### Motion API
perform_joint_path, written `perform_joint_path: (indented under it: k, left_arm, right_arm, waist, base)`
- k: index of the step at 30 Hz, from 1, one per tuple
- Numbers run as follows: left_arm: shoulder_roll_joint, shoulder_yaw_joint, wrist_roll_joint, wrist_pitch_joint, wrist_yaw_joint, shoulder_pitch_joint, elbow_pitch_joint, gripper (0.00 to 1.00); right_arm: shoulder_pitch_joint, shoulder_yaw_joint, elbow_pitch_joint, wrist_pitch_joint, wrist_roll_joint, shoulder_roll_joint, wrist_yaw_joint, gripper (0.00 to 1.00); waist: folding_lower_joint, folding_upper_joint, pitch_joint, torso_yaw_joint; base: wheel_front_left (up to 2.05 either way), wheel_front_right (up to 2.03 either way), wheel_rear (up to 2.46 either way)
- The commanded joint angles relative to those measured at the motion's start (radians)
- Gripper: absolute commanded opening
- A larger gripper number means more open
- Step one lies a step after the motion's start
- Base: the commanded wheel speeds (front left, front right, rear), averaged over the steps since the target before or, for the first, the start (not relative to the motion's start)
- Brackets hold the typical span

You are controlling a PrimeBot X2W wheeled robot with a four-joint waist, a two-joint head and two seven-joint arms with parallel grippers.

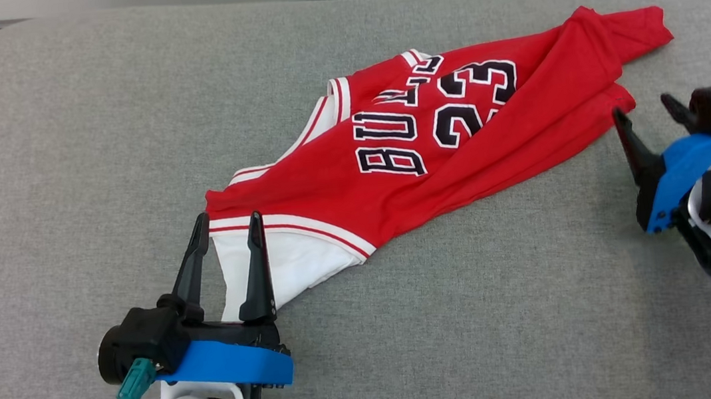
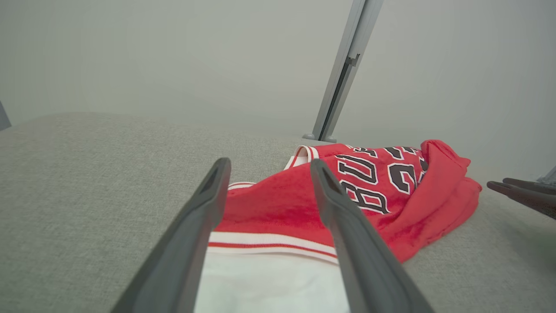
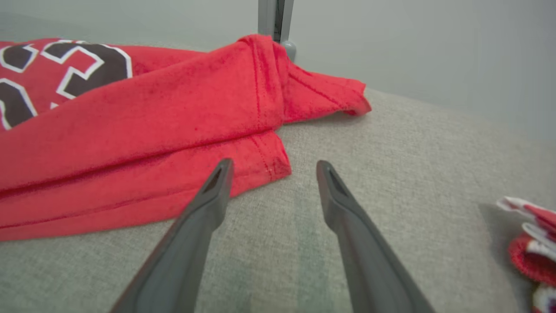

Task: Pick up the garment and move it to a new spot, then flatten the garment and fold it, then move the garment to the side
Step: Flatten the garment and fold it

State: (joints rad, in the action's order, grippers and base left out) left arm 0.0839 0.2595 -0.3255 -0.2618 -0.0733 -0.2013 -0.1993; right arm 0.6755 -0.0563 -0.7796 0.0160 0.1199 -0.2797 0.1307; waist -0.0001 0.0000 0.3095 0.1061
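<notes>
the left claw (image 1: pixel 228 215) sits closest, at the lower left of the head view. its two dark fingers stand apart and hold nothing. their tips reach the striped white-and-red trim (image 1: pixel 305 226) of the jersey (image 1: pixel 430 151), and white cloth (image 2: pixel 269 282) lies between them in the left wrist view. whether the tips press on that cloth cannot be told.

the right claw (image 1: pixel 641 104) is also spread and empty. it rests just beside the near hem corner (image 3: pixel 276 163) of the jersey, one finger almost at the corner's edge.

the jersey is red with dark "bulls 23" lettering. it lies aslant across the middle of the grey cloth-covered desk (image 1: pixel 60 193), the trimmed armhole end toward the left claw and the hem end toward the right claw. it is rumpled, with a long fold of red cloth (image 1: pixel 550 90) lapped over part of the number. a second hem corner (image 1: pixel 651 28) sticks out farther back.

the garment looks light, thin and limp. it would likely sag and bunch once lifted, and the layers may slide on each other, so a pinch could catch only the top one.

the firmest holds appear to be the stitched edges: the ribbed trim at the left end and the doubled hem corner at the right. lifting both ends together should draw it out straight.

a small red and white thing (image 3: pixel 530 243) lies to the side in the right wrist view; what it is cannot be told.
</notes>
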Motion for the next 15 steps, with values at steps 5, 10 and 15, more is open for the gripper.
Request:
perform_joint_path:
  k: [5, 10, 15]
  left_arm:
    - [0.002, 0.000, 0.007, -0.005, -0.007, -0.015, -0.003, 1.00]
    - [-0.001, 0.003, 0.009, -0.005, -0.009, -0.026, -0.006, 1.00]
    - [-0.003, 0.001, 0.011, -0.004, -0.010, -0.027, -0.008, 1.00]
  right_arm:
    - [-0.020, 0.008, 0.006, -0.007, 0.037, 0.008, 0.000, 1.00]
    - [0.015, 0.031, -0.014, 0.003, 0.039, 0.016, 0.000, 1.00]
    - [0.052, 0.064, -0.072, -0.014, 0.043, 0.024, 0.000, 1.00]
  waist:
    - [0.0001, 0.0000, 0.029, 0.008]
    - [0.0001, 0.0000, 0.042, 0.025]
    - [0.0001, 0.0000, 0.050, 0.037]
  base:
    - [0.00, 0.00, 0.00]
    - [0.00, 0.00, 0.00]
    - [0.00, 0.00, 0.00]
